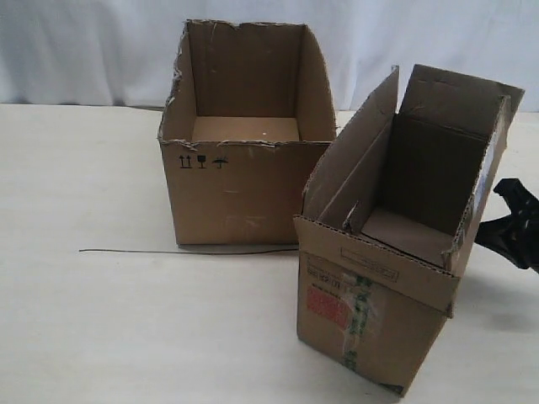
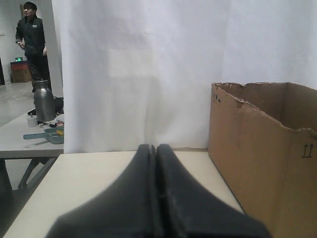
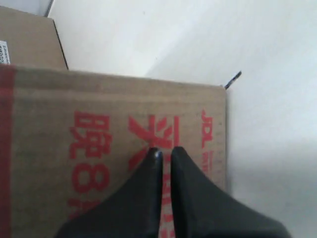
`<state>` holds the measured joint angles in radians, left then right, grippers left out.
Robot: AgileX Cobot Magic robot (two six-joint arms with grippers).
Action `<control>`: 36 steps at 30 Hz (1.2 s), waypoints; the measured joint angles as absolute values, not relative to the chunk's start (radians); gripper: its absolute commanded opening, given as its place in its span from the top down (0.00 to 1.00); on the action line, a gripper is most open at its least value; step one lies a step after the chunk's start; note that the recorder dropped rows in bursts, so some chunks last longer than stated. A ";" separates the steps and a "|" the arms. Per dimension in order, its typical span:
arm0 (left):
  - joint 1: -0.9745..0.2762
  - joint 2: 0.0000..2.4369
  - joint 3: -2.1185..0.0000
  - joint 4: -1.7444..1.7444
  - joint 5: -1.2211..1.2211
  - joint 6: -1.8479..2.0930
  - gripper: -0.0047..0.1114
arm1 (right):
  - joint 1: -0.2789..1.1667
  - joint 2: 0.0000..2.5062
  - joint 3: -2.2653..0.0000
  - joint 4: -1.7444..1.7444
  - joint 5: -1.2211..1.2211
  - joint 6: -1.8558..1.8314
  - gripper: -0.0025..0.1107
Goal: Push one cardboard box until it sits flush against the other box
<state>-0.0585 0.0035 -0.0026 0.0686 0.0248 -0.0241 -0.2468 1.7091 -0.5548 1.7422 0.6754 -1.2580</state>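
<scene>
The wide, squarish cardboard box point(image 1: 244, 189) with torn top edges and black symbols stands at the back centre. The narrow box point(image 1: 370, 311), with upright flaps, a red label and green-printed tape, stands askew to its right. Its front left corner is near the wide box's front right corner, and its back end is swung away. My right gripper point(image 1: 507, 220) is at the narrow box's outer right side. In the right wrist view it point(image 3: 166, 150) is shut, tips against the red-printed side point(image 3: 99, 124). My left gripper point(image 2: 156, 147) is shut and empty over the table, left of the wide box point(image 2: 262, 153).
A thin dark wire point(image 1: 168, 250) lies on the pale table point(image 1: 84, 320) in front of the wide box. A white curtain point(image 1: 84, 42) hangs behind the table. Beyond it, the left wrist view shows a person point(image 2: 30, 39) and a metal flask point(image 2: 44, 101) on another table.
</scene>
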 measured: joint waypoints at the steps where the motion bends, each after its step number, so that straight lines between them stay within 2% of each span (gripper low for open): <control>1: -0.059 0.004 -0.003 0.069 0.025 -0.024 0.96 | -0.247 1.720 -0.570 1.742 0.675 -1.258 0.93; 12: -0.059 0.004 -0.003 0.069 0.025 -0.024 0.96 | -0.247 1.874 -0.774 1.742 0.704 -1.236 0.93; 17: -0.059 0.004 -0.003 0.069 0.025 -0.026 0.96 | -0.270 1.806 -0.794 1.703 0.676 -1.222 0.93; 20: -0.059 0.004 -0.003 0.069 0.025 -0.026 0.96 | -0.276 1.679 -0.756 1.597 0.595 -1.199 0.93; 24: -0.059 0.004 -0.003 0.069 0.025 -0.026 0.96 | -0.276 1.390 -0.659 1.378 0.558 -1.087 0.93; 29: -0.059 0.004 -0.003 0.069 0.025 -0.026 0.96 | -0.266 0.952 -0.566 1.045 0.706 -0.776 0.93; 32: -0.059 0.004 -0.003 0.069 0.025 -0.026 0.96 | -0.216 0.764 -0.559 0.876 0.763 -0.589 0.93; 36: -0.059 0.004 -0.003 0.069 0.025 -0.026 0.96 | -0.080 0.599 -0.559 0.688 0.861 -0.352 0.93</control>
<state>-0.0585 0.0035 -0.0026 0.0686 0.0248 -0.0257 -0.0796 0.5985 -0.5592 0.6879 0.8608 -0.3520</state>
